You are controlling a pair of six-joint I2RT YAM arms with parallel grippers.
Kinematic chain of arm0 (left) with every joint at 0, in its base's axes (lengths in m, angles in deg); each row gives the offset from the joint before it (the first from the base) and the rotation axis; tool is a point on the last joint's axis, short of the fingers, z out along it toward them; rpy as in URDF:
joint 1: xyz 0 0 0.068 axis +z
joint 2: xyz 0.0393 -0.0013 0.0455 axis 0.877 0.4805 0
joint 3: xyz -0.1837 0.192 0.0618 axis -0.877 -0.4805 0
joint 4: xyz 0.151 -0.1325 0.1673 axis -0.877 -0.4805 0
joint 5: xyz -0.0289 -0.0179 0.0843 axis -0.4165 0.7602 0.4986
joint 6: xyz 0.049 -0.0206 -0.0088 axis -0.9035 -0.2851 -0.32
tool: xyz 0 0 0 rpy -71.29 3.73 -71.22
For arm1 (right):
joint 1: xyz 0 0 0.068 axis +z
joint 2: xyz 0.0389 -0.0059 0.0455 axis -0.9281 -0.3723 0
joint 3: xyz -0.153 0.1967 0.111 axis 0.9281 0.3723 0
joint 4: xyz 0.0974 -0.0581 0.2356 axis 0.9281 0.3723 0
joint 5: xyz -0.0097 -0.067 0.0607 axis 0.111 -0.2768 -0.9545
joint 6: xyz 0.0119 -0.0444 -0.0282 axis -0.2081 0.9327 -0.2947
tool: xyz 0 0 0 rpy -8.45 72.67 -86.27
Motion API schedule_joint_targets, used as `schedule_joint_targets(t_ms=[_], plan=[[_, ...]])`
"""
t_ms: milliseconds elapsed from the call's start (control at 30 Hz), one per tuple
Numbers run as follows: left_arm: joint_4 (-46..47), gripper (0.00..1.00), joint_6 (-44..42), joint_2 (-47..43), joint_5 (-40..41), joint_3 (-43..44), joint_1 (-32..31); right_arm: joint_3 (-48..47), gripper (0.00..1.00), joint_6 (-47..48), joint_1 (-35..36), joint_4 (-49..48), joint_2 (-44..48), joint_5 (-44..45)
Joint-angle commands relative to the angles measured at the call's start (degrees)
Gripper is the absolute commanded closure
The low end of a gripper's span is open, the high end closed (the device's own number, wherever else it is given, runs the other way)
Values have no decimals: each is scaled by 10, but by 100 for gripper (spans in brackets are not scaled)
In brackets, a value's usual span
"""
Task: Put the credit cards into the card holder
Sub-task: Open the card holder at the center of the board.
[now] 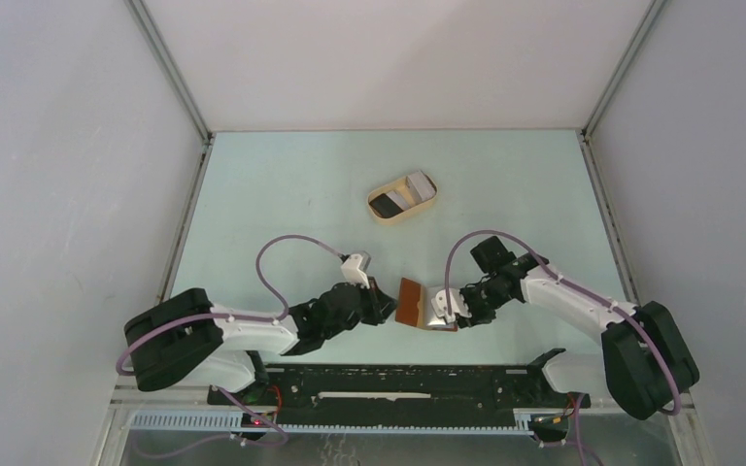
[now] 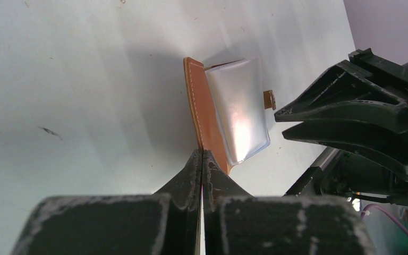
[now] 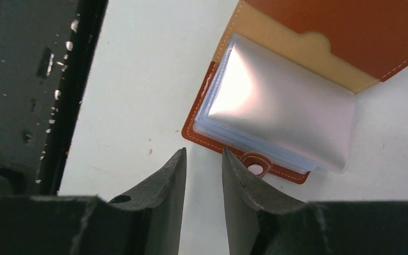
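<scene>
Currently the card holder (image 1: 410, 303) lies open on the bench (image 1: 291, 194) in the lower middle of the overhead view, between the two arms. The left jaws are clenched tight, no gap between them. Their fingertips (image 2: 196, 164) meet the near end of the holder's brown leather cover (image 2: 197, 101), which stands raised on edge at the centre of the left wrist view. Whether any leather is actually pinched between them I cannot tell.

The right jaws are released, with bare bench showing between the fingertips (image 3: 178, 164) and nothing held. They sit just beside the holder's lower edge, close to the small snap tab (image 3: 255, 169) at the lower middle of the right wrist view. Clear plastic sleeves (image 3: 281, 117) are stacked on the holder's lower half, and its tan lining (image 3: 276, 42) shows above them.

The credit cards (image 1: 418, 184) are well apart from the holder, up at the centre of the overhead view. One dark and two pale cards lie inside a beige oval tray (image 1: 379, 216).
</scene>
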Motion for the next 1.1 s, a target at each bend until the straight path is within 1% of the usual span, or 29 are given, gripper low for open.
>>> schedule_joint_targets(t_ms=[0, 533, 833, 1067], plan=[[36, 100, -3, -11, 5, -18, -7, -5, 60, -9, 18, -38, -14, 51], [63, 100, -1, 1, -6, -25, -10, -5, 58, -33, 61, -72, -52, 93], [81, 100, 1, 10, -15, -26, -12, -15, 55, -55, 75, -74, -56, 77], [88, 100, 1, 19, -23, -25, -12, -28, 53, -89, 80, -88, -58, 67]])
